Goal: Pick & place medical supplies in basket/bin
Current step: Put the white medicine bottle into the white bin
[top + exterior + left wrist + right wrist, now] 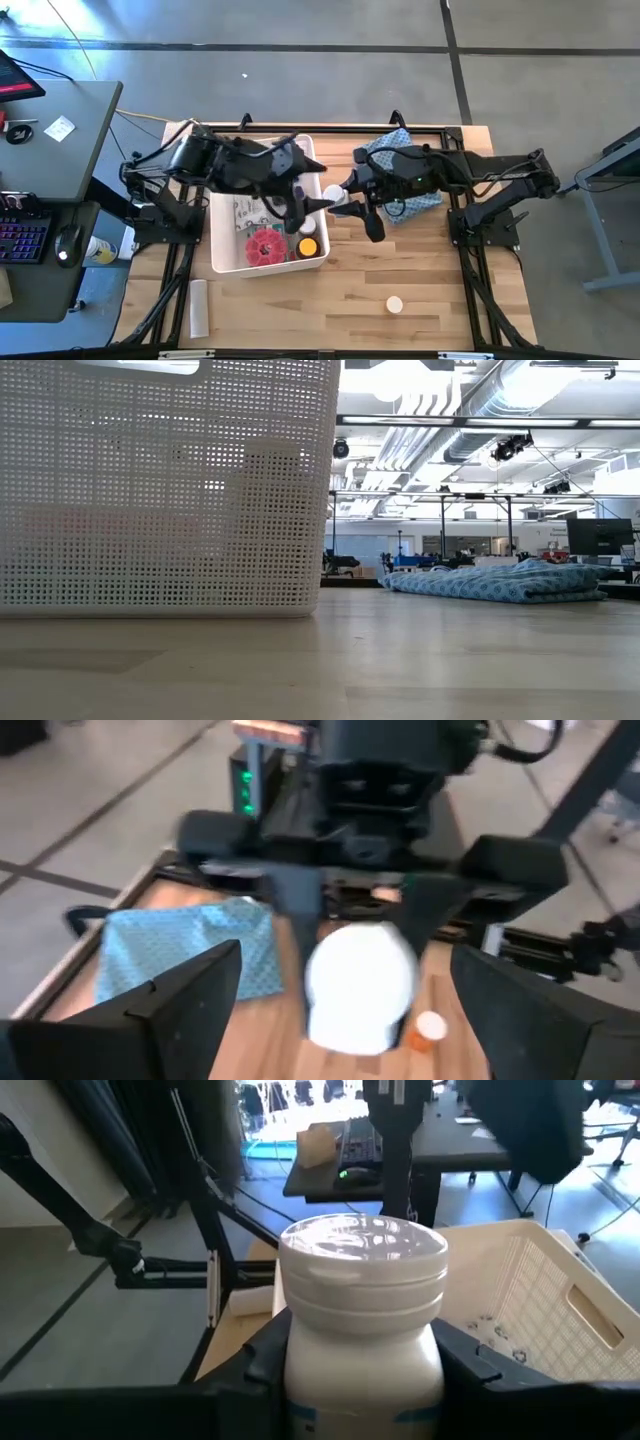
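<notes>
My right gripper (345,192) (365,1380) is shut on a white jar with a white cap (334,193) (363,1270), up in the air just beside the right rim of the white lattice bin (222,262) (160,490). Over the bin, my left gripper (305,205) (345,960) stands open and faces the jar (358,985) without touching it. In the bin lie a red disc (265,245), an amber yellow-capped bottle (307,247) and a printed packet (245,210). My right gripper pinches the jar's body (360,1355) just below the cap between its two fingers (262,1365). The fingers come roughly level from the table's right side. The jar stands upright in the hold, lifted clear of the table.
A blue patterned cloth (410,165) (500,582) lies at the table's far right. A small white round item (395,304) sits near the front edge, and a white cylinder (199,307) lies at the front left. A desk with a keyboard (25,235) stands left of the table.
</notes>
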